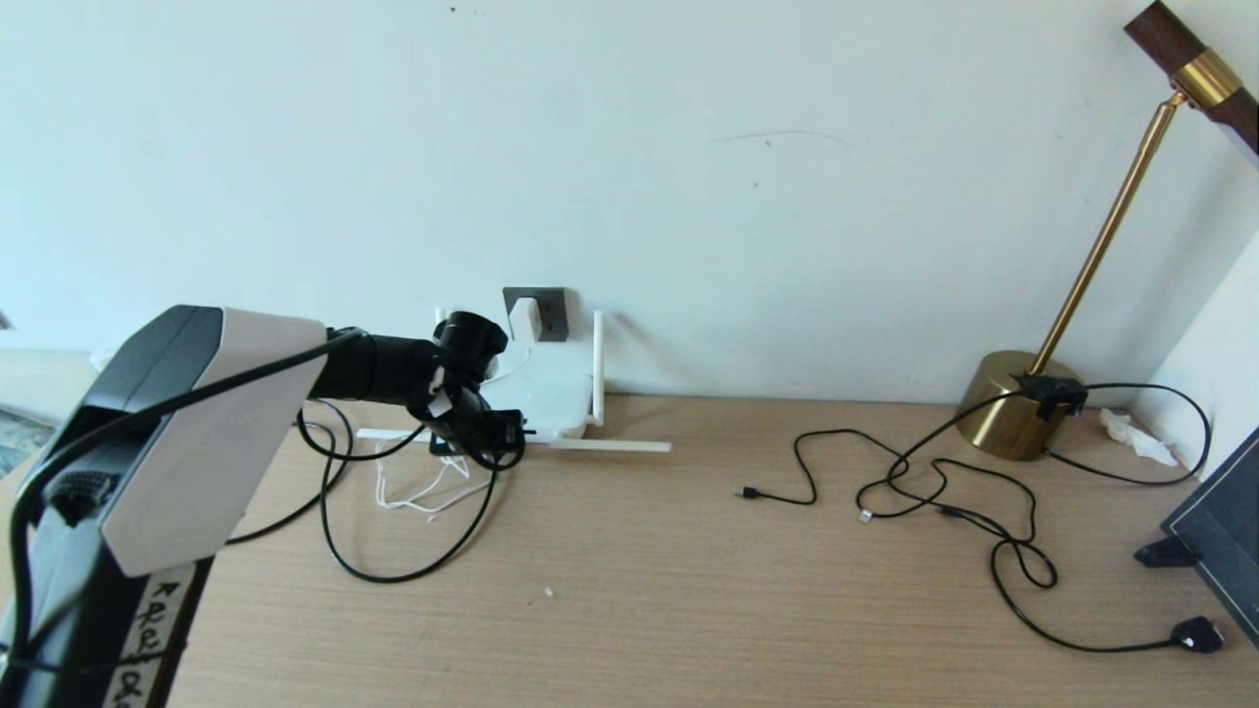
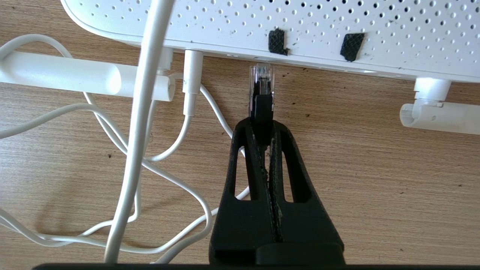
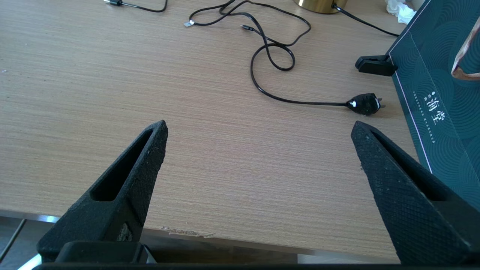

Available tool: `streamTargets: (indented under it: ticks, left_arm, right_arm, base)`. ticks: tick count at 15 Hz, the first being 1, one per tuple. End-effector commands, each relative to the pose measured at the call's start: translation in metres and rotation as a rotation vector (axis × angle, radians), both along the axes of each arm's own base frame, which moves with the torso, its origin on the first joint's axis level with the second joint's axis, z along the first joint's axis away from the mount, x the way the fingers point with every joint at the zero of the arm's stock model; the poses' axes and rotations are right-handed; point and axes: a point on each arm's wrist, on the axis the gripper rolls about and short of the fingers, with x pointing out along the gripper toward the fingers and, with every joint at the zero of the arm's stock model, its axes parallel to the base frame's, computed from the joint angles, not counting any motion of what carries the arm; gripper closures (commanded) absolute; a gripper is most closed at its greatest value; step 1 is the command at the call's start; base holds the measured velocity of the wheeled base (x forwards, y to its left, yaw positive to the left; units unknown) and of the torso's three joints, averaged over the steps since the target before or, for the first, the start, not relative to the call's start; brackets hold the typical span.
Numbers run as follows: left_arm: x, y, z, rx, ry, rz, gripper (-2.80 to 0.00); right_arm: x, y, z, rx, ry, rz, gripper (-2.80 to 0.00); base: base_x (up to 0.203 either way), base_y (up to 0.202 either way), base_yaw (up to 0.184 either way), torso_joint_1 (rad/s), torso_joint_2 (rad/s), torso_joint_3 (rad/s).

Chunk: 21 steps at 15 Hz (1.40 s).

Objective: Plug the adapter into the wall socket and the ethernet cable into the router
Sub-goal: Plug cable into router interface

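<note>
1. Gripping the ethernet cable [image 2: 261, 108] by its black boot, the left gripper [image 2: 262, 144] is clamped tight; the clear plug tip sits just ahead of its fingertips, at the router [image 2: 300, 26] edge.
2. Beyond it, the adapter [image 1: 524, 319] sits in the wall socket [image 1: 547, 311].
3. The right gripper [image 3: 258, 127] hangs spread wide, empty, above the table [image 3: 225, 150].

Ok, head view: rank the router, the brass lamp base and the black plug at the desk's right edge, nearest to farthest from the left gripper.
1. Router: right behind the left gripper, by the wall.
2. Brass lamp base: far right, by the wall.
3. Black plug: farthest, at the desk's front right.
</note>
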Motion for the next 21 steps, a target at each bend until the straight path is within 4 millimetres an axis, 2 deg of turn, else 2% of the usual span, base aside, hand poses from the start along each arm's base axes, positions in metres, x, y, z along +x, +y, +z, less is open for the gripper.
streamTargets:
  ticks: [1,21]
  left_arm:
    - [-0.0004,0.0001,0.0009,0.000,0.000,0.001,0.00]
    - [-0.0021,-0.0033,0.0076,-0.003,-0.015,-0.008,0.00]
  right_arm:
    - [0.0000,0.0000,-0.0001,-0.001,0.002,0.001,-2.80]
    - [0.0000,0.0000,-0.0001,-0.001,0.002,0.001,-2.80]
  base:
    - [0.000,0.000,0.000,0.000,0.00,0.000]
    - [0.000,0.000,0.000,0.000,0.00,0.000]
